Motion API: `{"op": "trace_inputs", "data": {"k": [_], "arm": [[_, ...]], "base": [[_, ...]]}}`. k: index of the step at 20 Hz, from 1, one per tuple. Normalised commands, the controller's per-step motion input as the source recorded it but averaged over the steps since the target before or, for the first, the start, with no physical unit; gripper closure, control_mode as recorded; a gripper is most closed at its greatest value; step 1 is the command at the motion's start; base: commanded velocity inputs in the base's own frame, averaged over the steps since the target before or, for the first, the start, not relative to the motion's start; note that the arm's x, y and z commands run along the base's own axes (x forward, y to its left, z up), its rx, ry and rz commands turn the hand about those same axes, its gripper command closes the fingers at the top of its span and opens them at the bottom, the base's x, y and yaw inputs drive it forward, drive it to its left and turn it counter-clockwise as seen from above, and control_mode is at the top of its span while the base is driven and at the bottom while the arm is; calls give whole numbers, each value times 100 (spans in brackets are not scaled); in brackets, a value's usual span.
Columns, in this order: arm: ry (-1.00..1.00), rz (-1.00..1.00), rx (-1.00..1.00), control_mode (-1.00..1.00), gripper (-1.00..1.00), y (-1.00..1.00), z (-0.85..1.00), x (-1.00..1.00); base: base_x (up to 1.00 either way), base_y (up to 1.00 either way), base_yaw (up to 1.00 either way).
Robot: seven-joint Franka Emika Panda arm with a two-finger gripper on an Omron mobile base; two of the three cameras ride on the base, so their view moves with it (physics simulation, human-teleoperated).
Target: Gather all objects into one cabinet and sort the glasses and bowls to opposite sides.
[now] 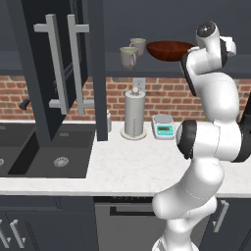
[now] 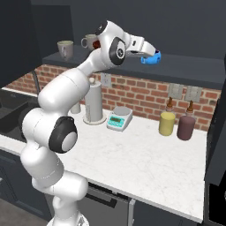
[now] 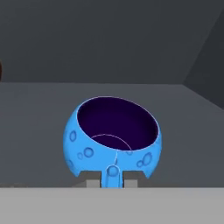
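**Blue mug pinched at the cabinet shelf**

My claw (image 2: 150, 56) is narrowed onto the handle of the blue mug, one finger on either side, holding it at the right part of the open cabinet (image 1: 59, 68), at shelf level. I cannot tell whether the mug's base touches the shelf (image 2: 190, 70).

The blue mug is small, round and deep, bright glossy blue outside with little ringed dimples like craters, and dark violet inside with a faint circle marking its floor. It sits tilted toward me, mouth open to my hand view.

To its left on the same shelf rests the brown bowl (image 1: 169, 50), wide, shallow and reddish with a smooth wood-like sheen. Further left stand two mugs (image 1: 129, 56), pale beige-green, matte, each with a loop handle, one just behind the other.

The cabinet is flat charcoal, its door swung open, with long silver bar handles (image 1: 55, 63).

Below, the white marbled worktop (image 2: 145, 154) carries a paper-towel holder (image 1: 134, 115), a pale scale (image 1: 163, 126) and two squat jars (image 2: 167, 123), one yellow, one maroon, before a red brick wall.
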Motion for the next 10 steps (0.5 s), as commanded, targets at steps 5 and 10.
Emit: {"op": "trace_inputs", "data": {"k": [5, 10], "arm": [[0, 0, 0, -100, 100, 0, 36, -63], [0, 0, 0, -100, 100, 5, 65, -100]], "base": [[0, 0, 0], [0, 0, 0]]}}
